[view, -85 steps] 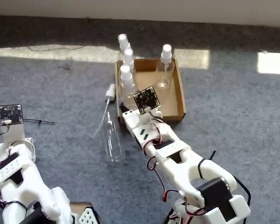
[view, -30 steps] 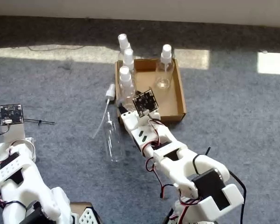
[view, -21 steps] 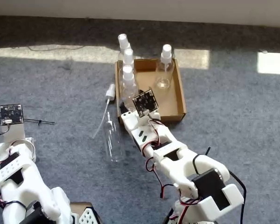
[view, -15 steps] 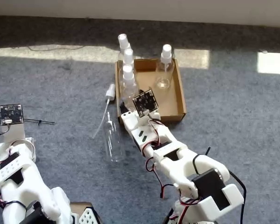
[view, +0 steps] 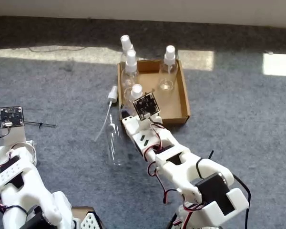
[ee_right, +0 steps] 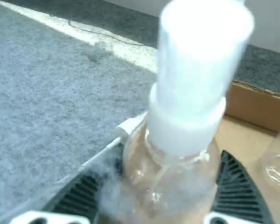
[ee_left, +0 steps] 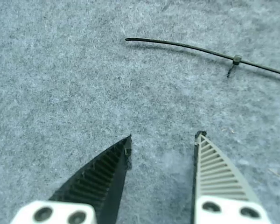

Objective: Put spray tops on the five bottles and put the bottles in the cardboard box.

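Note:
My right gripper (ee_right: 164, 186) is shut on a clear spray bottle (ee_right: 175, 163) with a white spray top (ee_right: 200, 60); in the high view its cap (view: 136, 90) stands at the near left of the cardboard box (view: 185, 98). Another capped bottle (view: 168, 69) stands inside the box, a second (view: 131, 63) by its left wall and a third (view: 125, 44) at its far left corner. A bottle without a top (view: 115, 142) lies on the carpet left of my right arm, with a loose spray top (view: 112, 94) and its tube beside it. My left gripper (ee_left: 163, 137) hangs open over bare carpet.
A black zip tie (ee_left: 205, 50) lies on the grey carpet just beyond my left gripper, and in the high view the zip tie (view: 38, 124) is near the left arm's camera board. A sunlit strip crosses the carpet behind the box.
The bottle in my right gripper has tilted and come back toward the arm, its cap now lower in the high view. The right arm shifted slightly left. The left arm has not moved.

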You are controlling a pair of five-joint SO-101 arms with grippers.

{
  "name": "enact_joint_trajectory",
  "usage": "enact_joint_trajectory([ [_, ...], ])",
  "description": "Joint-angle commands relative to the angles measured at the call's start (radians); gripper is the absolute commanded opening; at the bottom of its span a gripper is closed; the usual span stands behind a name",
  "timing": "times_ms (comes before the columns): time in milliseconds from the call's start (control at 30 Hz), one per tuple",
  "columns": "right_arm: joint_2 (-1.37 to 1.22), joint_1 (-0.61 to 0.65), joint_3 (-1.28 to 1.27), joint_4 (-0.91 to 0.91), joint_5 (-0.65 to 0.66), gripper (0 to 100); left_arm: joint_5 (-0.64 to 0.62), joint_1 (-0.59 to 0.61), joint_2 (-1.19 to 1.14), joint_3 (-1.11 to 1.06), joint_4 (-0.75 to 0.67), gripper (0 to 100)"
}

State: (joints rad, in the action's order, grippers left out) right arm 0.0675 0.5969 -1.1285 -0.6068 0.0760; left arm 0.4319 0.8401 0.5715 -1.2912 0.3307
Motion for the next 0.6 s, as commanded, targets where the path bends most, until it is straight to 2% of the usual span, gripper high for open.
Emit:
enact_joint_trajectory([
  [0,0.013,0.005,0.053,0.002,-0.006,26.1,0.005,-0.016,0.005,0.005,-0.014,21],
  [167,0.073,0.004,0.053,0.010,-0.006,26.1,0.005,-0.016,0.005,0.005,-0.014,21],
  [567,0.329,-0.010,0.056,0.252,-0.008,26.1,0.003,-0.016,0.005,0.005,-0.014,21],
])
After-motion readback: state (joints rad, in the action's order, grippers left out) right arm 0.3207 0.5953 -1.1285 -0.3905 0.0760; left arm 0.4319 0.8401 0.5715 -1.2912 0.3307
